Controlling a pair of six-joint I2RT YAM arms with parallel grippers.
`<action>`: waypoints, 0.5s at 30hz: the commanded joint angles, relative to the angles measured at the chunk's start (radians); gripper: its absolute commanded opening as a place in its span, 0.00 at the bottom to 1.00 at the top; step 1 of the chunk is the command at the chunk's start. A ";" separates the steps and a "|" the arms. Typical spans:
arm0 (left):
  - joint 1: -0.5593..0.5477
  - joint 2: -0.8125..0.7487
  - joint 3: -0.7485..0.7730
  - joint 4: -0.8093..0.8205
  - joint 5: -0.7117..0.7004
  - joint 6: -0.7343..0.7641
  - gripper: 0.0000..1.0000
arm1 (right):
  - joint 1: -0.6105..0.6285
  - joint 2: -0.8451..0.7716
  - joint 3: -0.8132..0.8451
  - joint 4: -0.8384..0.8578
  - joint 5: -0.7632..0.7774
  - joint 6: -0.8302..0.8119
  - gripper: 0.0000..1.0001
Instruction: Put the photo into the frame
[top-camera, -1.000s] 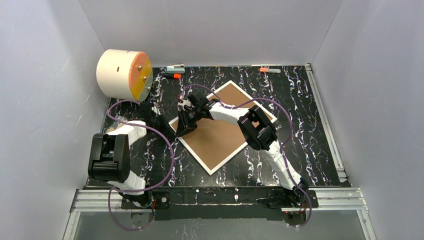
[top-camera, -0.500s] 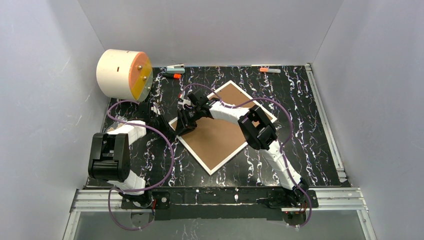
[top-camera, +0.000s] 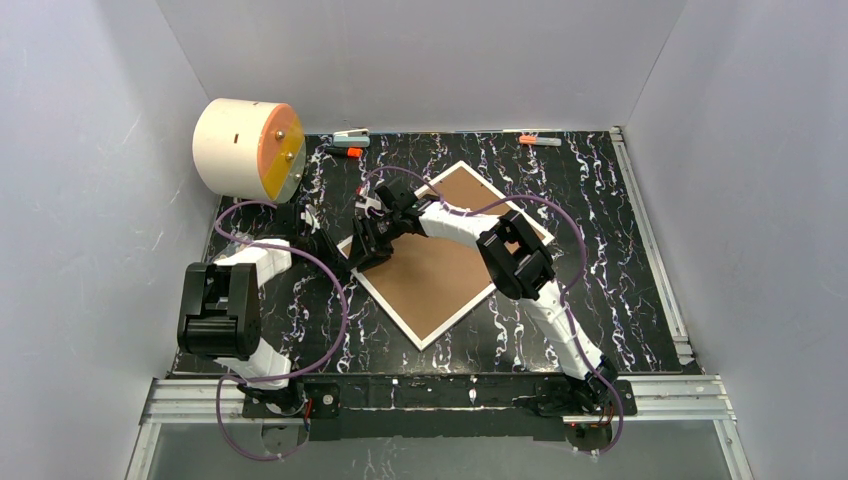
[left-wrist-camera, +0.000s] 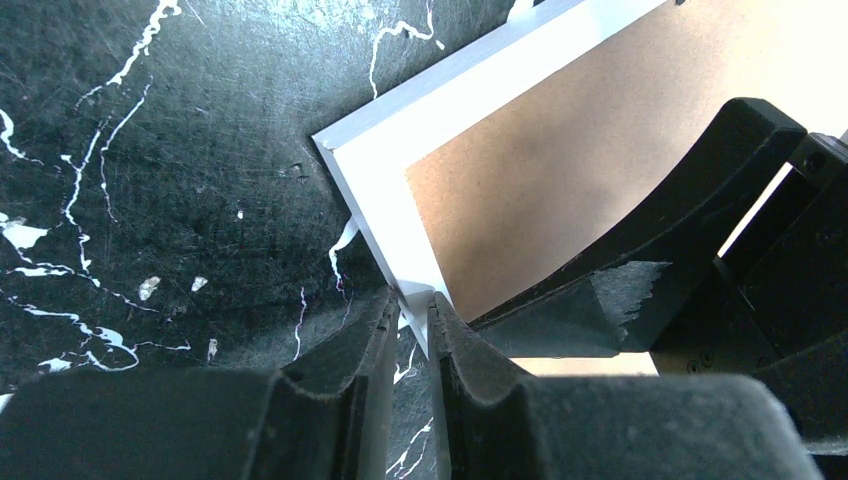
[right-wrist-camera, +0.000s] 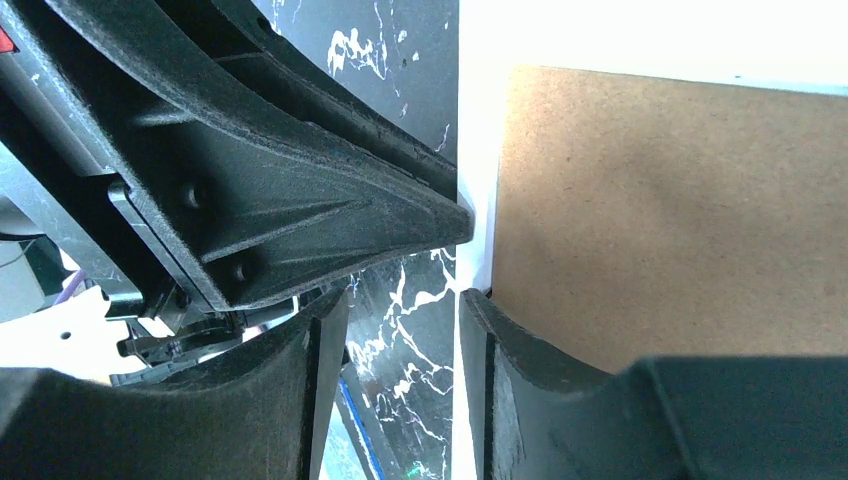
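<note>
Found flat on the black, white-veined table, turned cornerwise: the frame, matte brown board back upward within a thin, smooth white rim. At its left corner, pinched narrowly by the left gripper, rim between the moulded black fingertips. Just beside, straddled by the right gripper, jaws apart, one finger at the board's edge, the other over the table, both grippers crowded close at that corner
</note>
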 joint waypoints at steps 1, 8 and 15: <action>0.010 0.076 -0.039 -0.098 -0.166 0.049 0.15 | -0.083 0.101 -0.060 -0.158 0.316 -0.090 0.57; 0.012 0.084 -0.036 -0.100 -0.166 0.049 0.14 | -0.088 0.116 -0.063 -0.181 0.378 -0.090 0.57; 0.014 0.082 -0.037 -0.106 -0.170 0.049 0.14 | -0.113 0.115 -0.103 -0.172 0.417 -0.055 0.57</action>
